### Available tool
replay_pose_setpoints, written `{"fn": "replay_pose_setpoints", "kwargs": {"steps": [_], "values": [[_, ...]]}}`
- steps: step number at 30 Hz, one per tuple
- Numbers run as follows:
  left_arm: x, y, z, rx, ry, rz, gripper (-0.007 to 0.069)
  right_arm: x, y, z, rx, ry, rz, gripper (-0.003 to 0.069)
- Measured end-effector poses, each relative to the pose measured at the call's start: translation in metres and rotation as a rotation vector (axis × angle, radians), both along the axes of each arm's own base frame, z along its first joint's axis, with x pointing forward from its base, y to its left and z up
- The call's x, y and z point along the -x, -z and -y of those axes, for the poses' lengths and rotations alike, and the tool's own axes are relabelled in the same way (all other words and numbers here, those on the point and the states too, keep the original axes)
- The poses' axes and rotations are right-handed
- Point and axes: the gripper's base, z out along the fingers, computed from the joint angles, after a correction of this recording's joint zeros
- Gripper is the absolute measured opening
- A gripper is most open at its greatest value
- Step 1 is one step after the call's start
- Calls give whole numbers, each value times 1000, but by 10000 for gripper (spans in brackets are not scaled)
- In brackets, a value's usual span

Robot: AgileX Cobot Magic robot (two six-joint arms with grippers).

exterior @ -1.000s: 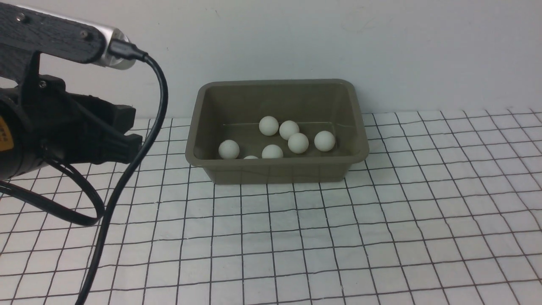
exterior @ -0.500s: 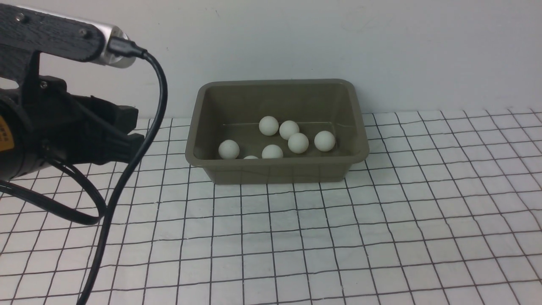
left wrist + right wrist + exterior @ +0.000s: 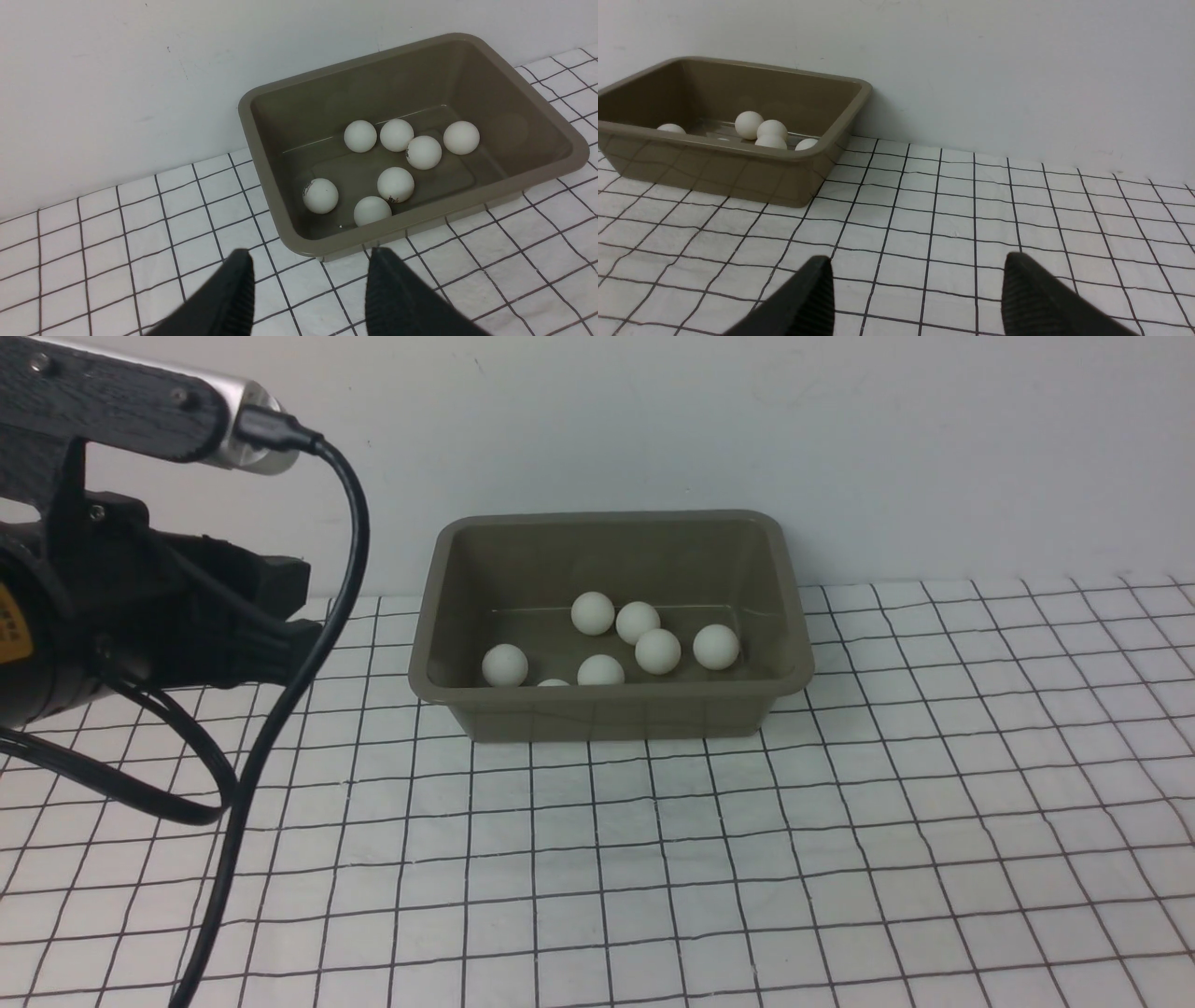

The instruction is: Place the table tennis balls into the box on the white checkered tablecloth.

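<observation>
My left gripper [image 3: 308, 289] hangs above the cloth with its two black fingers [image 3: 233, 298] spread apart and nothing between them. Well beyond and below those fingertips sits the box [image 3: 275, 196]. Inside it lie the table tennis balls [image 3: 395, 184], seven by my count: two close to the near wall, one off toward the side wall, and four clustered farther in, a few showing small dark marks. In the front view my left arm [image 3: 112, 616] is off to the left of the box, clear of it.

My right gripper [image 3: 920, 294] also has its jaws apart and empty, high over the white checkered tablecloth [image 3: 952, 219]. From there the box stands well away, ahead and to the left, against the pale wall [image 3: 994, 70].
</observation>
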Motion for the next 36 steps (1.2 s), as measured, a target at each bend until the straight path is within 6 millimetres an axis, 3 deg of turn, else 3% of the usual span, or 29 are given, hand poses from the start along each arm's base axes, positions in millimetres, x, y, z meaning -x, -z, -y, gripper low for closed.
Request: {"fn": "replay_pose_setpoints", "kwargs": {"steps": [36], "values": [[-2, -4, 2, 15, 14, 47, 300, -1, 4, 5, -9, 62, -11, 442]]}}
